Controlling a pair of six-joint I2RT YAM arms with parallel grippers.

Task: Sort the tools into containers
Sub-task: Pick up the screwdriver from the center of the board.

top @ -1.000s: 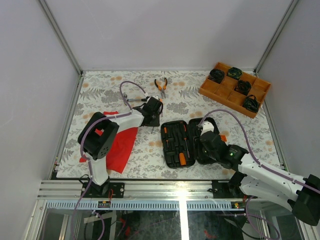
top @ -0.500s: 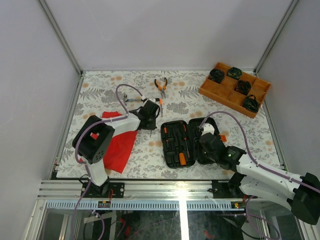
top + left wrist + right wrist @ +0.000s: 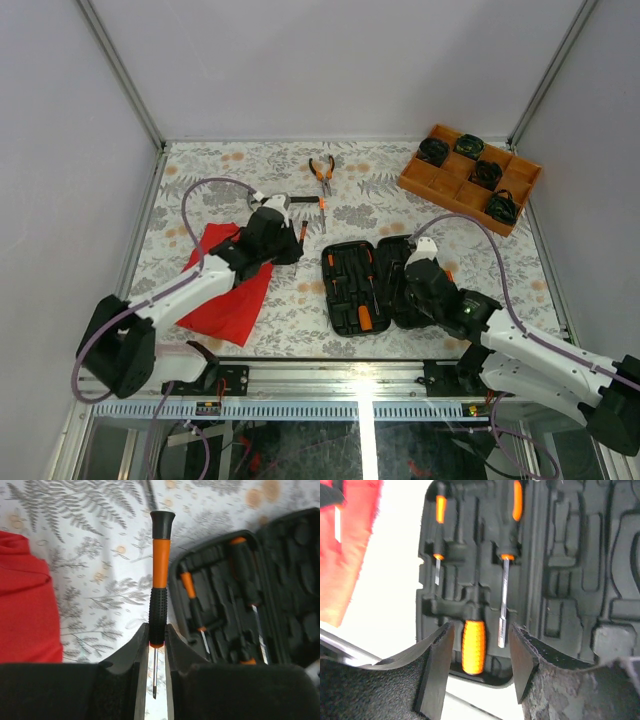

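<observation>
Left fingers pinch small orange-and-black screwdriver at lower end of handle. Thin shaft sits between pads, black cap points away. Screwdriver held over desk, between red cloth and open tool case. Right fingers spread, gripping nothing, over case's near edge, stored orange handle below gap. Pliers lie at far side of desk. Thin bar beyond left wrist probably hammer, too small to confirm.

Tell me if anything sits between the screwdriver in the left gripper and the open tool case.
Nothing visible does. The left gripper grips the screwdriver, and only bare patterned tabletop lies between it and the tool case. The open right gripper hangs over the case and might crowd it.
</observation>
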